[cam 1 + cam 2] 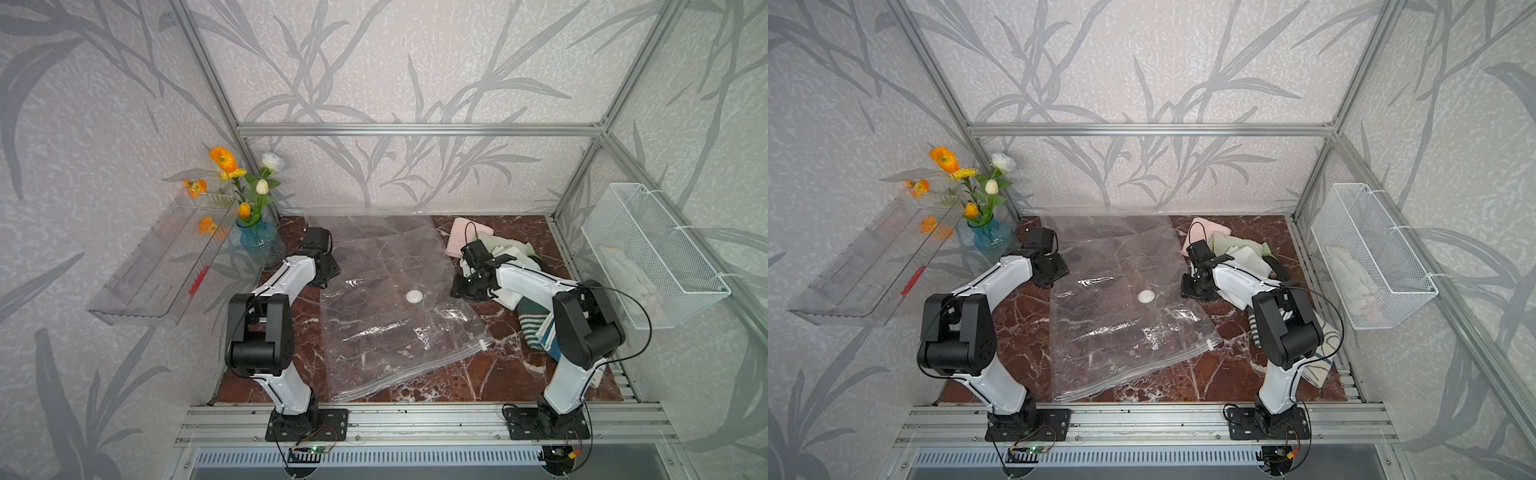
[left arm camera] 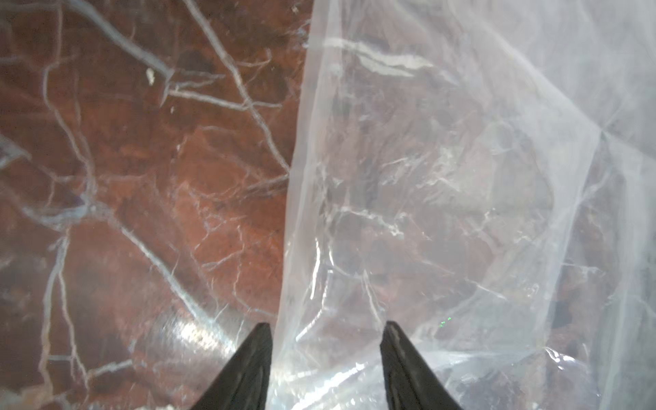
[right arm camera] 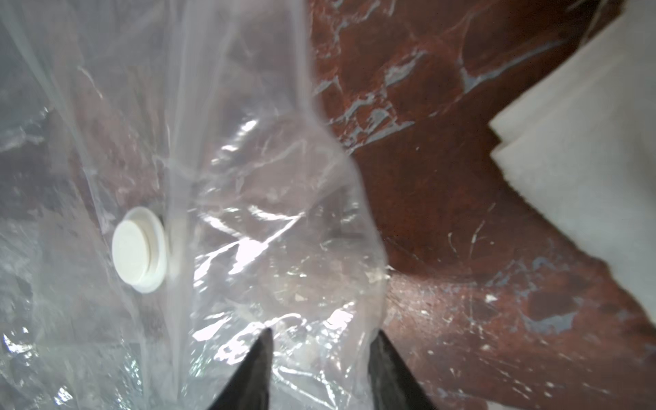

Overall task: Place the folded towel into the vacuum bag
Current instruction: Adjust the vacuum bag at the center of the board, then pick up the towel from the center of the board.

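Vacuum bag lies flat mid-table on the red marble top, white round valve facing up, zip-seal strip along the near edge, nothing visible inside it. Left gripper is low over the bag's left edge: fingers spread, the plastic edge runs through the gap between them, neither finger pinching it. Right gripper is low over the bag's right edge near the valve: fingers also apart, loose film between and under them, no clamp on it. Folded white towel sits on the marble beside the bag, apart from the plastic; in both top views it lies partly under the right arm. It belongs to a towel pile on the right side: pink towel at the back, green-and-white striped towel nearer the arm's base. Blue vase with flowers in the back left corner, white mesh basket on the right wall.
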`<control>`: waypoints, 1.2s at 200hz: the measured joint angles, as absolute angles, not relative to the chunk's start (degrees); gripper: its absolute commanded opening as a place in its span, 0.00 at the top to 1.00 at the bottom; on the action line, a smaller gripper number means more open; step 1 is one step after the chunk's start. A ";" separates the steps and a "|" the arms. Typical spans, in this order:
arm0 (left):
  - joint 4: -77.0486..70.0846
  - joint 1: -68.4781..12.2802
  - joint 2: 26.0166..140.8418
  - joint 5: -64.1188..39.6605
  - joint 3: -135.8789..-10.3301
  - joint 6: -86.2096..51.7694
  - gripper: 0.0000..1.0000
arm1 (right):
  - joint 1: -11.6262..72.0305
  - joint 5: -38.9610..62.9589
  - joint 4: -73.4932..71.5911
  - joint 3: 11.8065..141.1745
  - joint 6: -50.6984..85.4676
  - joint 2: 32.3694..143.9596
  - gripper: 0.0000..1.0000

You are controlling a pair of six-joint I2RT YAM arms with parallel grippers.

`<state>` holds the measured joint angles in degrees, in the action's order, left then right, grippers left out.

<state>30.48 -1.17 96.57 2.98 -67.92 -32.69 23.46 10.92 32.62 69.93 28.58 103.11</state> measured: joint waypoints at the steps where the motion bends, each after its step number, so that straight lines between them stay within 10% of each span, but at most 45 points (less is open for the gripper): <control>1: 30.55 -1.17 96.49 2.98 -67.83 -32.69 0.41 | 23.44 10.90 32.73 69.97 28.53 103.09 0.39; 92: 36.34 -11.05 78.74 2.26 -62.08 -31.51 0.33 | 7.49 1.98 42.50 59.37 29.12 74.50 0.35; 179: 29.85 -27.33 86.02 -5.89 -63.07 -36.23 0.33 | 8.84 -15.38 51.59 57.28 28.62 80.66 0.34; 240: 26.37 -28.45 89.27 -9.23 -63.37 -37.12 0.33 | 4.12 -25.43 55.96 55.46 32.86 73.47 0.05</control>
<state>26.37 -28.45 89.27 -9.23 -63.37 -37.12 4.12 -25.43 55.96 55.46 32.86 73.47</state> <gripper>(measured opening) 0.665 0.943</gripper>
